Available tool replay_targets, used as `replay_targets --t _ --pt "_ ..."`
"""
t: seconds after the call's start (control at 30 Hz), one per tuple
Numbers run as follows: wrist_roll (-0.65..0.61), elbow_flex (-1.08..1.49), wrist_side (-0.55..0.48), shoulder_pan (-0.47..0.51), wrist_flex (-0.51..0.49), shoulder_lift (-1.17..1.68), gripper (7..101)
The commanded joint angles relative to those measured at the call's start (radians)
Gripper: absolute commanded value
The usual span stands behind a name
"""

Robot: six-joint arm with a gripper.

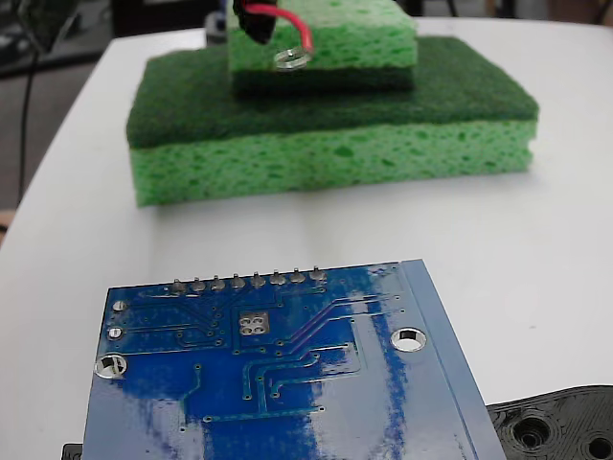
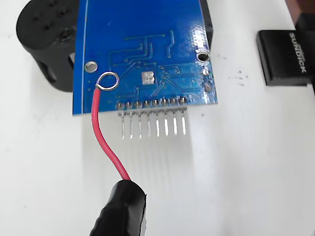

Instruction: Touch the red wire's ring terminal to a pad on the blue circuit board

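Wrist view, L to R: black plastic part (image 2: 47, 44) w/ holes sits far upper L of my pincer, partly under the L edge of the blue circuit board (image 2: 142, 49). The board lies ahead of my pincer, glossy, traces showing, a round mounting hole near its L edge and another near its R edge, small silver square betw. them. Row of grey solder joints runs along the board's near edge, w/ metal pins (image 2: 152, 123) sticking out toward me over the white table (image 2: 246, 162).

My red wire (image 2: 101, 137) rises from the thick black sleeve (image 2: 120, 209) at the bottom, curves up and L, and ends in the ring terminal (image 2: 108, 80). In this view the ring overlaps the board's near-L corner, just R of and below the L mounting hole. Can't tell if it actually touches the surface.

Far R, well apart from my wire: flat black block (image 2: 283, 56) w/ white lettering.

Fixed view: wire (image 1: 299, 29) and ring (image 1: 289, 60) hang at the top, in front of stacked green sponges (image 1: 326, 144), visibly high above the board (image 1: 287, 374) in the foreground.

Pincer itself: fingers not visible in either view, so can't tell if they're apart or closed; only the sleeve shows.
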Motion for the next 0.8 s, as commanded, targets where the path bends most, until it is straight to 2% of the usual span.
replay_targets --t 0.03,0.2,0.53,0.8 --pt "-0.012 -0.064 -0.012 0.002 0.008 -0.055 100.3" --pt "-0.026 -0.08 -0.025 0.003 -0.058 -0.114 100.3" --pt "-0.052 -0.149 -0.064 0.02 -0.037 -0.209 100.3" --pt "-0.035 -0.153 -0.043 0.026 -0.021 -0.216 100.3"
